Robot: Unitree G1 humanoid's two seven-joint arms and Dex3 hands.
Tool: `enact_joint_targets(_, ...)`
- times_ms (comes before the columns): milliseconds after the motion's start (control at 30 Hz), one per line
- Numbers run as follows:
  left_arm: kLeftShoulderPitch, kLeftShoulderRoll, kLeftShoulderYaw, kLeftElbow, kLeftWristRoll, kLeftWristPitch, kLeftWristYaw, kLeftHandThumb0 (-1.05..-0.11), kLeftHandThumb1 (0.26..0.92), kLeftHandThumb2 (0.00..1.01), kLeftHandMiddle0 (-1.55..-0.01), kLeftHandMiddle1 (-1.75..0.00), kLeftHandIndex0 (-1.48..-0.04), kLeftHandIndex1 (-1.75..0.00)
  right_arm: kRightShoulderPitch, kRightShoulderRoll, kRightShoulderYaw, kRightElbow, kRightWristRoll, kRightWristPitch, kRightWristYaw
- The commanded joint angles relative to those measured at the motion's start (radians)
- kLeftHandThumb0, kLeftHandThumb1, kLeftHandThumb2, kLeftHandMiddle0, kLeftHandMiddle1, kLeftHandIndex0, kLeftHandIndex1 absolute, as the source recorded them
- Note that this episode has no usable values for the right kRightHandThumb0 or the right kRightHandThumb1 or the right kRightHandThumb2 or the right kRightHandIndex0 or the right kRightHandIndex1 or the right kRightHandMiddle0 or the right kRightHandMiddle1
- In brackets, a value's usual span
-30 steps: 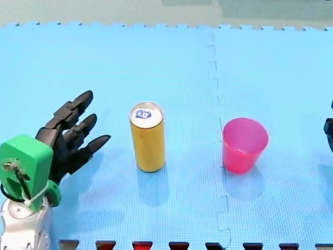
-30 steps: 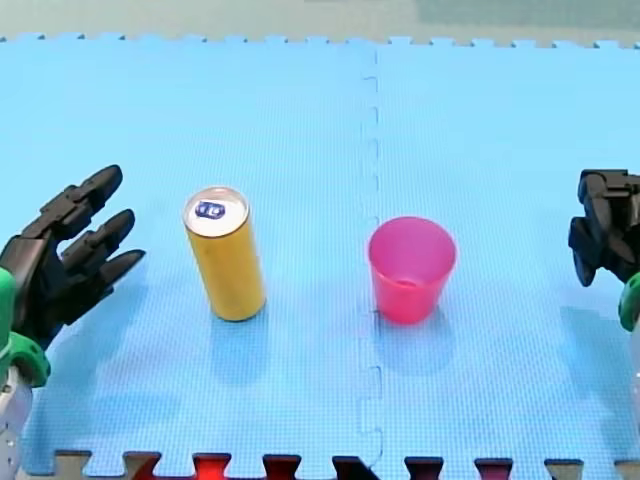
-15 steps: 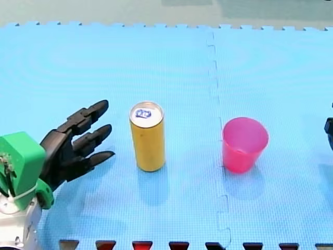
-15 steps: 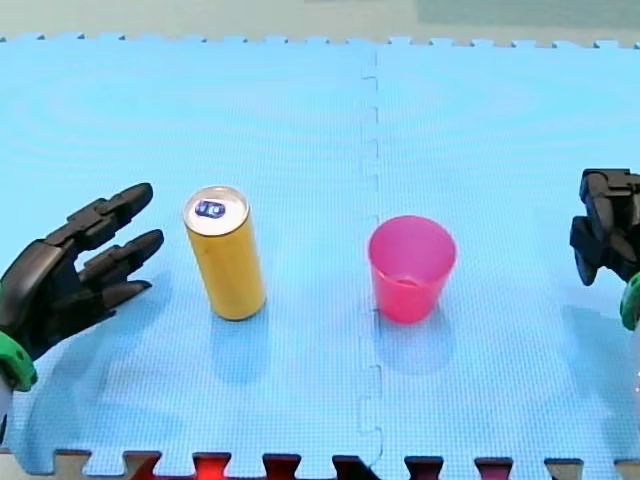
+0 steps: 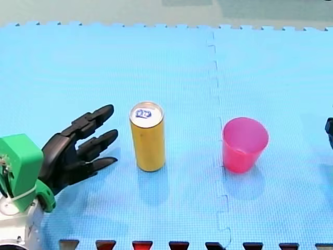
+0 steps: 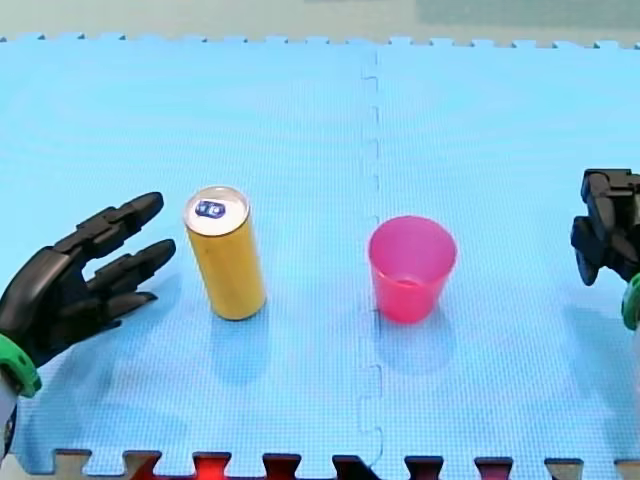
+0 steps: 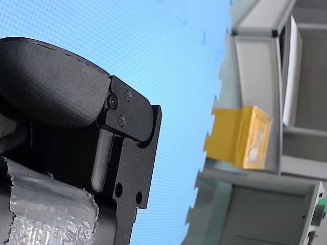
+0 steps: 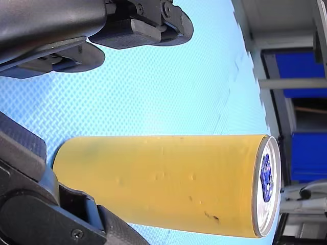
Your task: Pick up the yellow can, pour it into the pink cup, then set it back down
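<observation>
A tall yellow can [image 5: 148, 136] with a silver top stands upright on the blue foam mat [image 5: 171, 62], left of centre. A pink cup [image 5: 244, 144] stands upright to its right, with a gap between them. My left hand [image 5: 80, 148] hovers just left of the can, open, fingers pointing toward it without touching. The second wrist view shows the same can [image 8: 163, 184] close between that hand's black fingers [image 8: 138, 23]. My right hand [image 6: 606, 238] sits at the mat's right edge, fingers curled, holding nothing.
A seam [image 5: 216, 104] runs down the mat between can and cup. The mat's toothed front edge [image 6: 300, 465] is close below. In the first wrist view a yellow box [image 7: 240, 137] and grey shelving lie past the mat's edge.
My left hand has moved right and lower, closing the gap to the can, its fingers turning more toward it. Can, cup and right hand have stayed in place.
</observation>
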State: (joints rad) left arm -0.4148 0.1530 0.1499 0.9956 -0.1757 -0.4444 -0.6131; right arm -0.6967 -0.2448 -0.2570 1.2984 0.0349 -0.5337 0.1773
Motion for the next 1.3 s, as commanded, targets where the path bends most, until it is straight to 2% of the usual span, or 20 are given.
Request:
enact_joint_targets(0,-0.007,-0.007,-0.003,0.005,0.002,-0.006,0.004,-0.849,0.620,0.00,-0.32,-0.01,-0.30,0.00,0.000,-0.006,-0.001,-0.003,0.004,0.003,0.000)
enact_joint_targets(167,-0.017,-0.035,0.009,0.025,-0.011,-0.003,0.016,-0.845,0.623,0.00,-0.33,-0.01,-0.31,0.00,0.001,-0.007,-0.002,-0.004,0.004,0.003,-0.001)
enact_joint_targets(267,-0.037,-0.058,0.014,0.069,-0.010,-0.002,0.030,-0.799,0.619,0.00,-0.34,-0.01,-0.32,-0.01,0.001,-0.009,-0.001,-0.004,0.004,0.004,-0.001)
enact_joint_targets(433,-0.073,-0.077,0.020,0.137,-0.009,0.036,0.022,-0.791,0.638,0.01,-0.35,-0.01,-0.33,-0.01,0.000,-0.013,-0.001,-0.005,0.003,0.011,-0.005)
enact_joint_targets(533,-0.086,-0.083,0.026,0.162,-0.008,0.043,0.022,-0.732,0.641,0.01,-0.35,0.00,-0.33,0.00,-0.001,-0.014,0.001,-0.007,0.002,0.015,-0.010)
enact_joint_targets(700,-0.096,-0.086,0.034,0.178,-0.007,0.037,0.008,-0.696,0.638,0.00,-0.33,0.00,-0.32,0.00,-0.001,-0.017,0.003,-0.008,0.001,0.018,-0.014)
enact_joint_targets(967,-0.102,-0.089,0.045,0.187,-0.002,0.022,0.012,-0.682,0.635,0.00,-0.33,0.00,-0.32,0.00,-0.001,-0.018,0.006,-0.007,-0.001,0.020,-0.020)
enact_joint_targets(1267,-0.111,-0.097,0.050,0.198,0.003,0.005,0.030,-0.716,0.639,0.00,-0.34,0.00,-0.32,0.00,-0.003,-0.021,0.006,-0.006,0.000,0.020,-0.019)
